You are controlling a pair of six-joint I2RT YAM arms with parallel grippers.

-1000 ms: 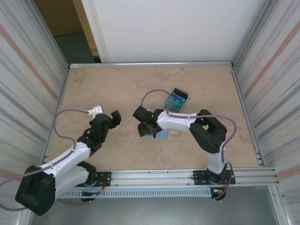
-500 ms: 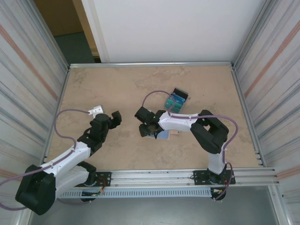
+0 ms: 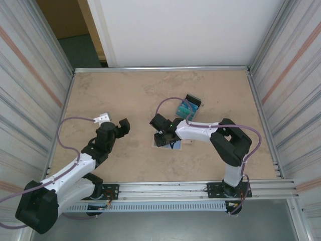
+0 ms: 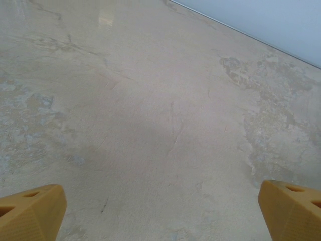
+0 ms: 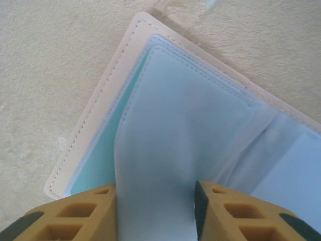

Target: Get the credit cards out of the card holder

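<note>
The card holder point(image 5: 200, 115) lies open on the table, tan rim outside and pale blue pockets inside. My right gripper point(image 5: 155, 211) stands over it, with a bulged pale blue pocket flap pinched between its two fingers. A teal credit card point(image 5: 98, 155) shows as a strip under that flap. In the top view the right gripper point(image 3: 161, 137) covers most of the card holder point(image 3: 174, 145). Loose teal and black credit cards point(image 3: 188, 107) lie just behind it. My left gripper point(image 3: 123, 125) hovers open over bare table to the left, its fingertips point(image 4: 30, 213) wide apart.
A small white piece point(image 3: 103, 118) is fixed on the left arm. The holder's tan strap tab point(image 3: 188, 142) pokes out beside the right arm. Metal walls point(image 3: 281, 100) fence the table on both sides, and a rail point(image 3: 170, 188) runs along the near edge.
My right gripper has shifted slightly right over the card holder and its jaws have narrowed onto the pale blue flap. The left arm has stayed in place.
</note>
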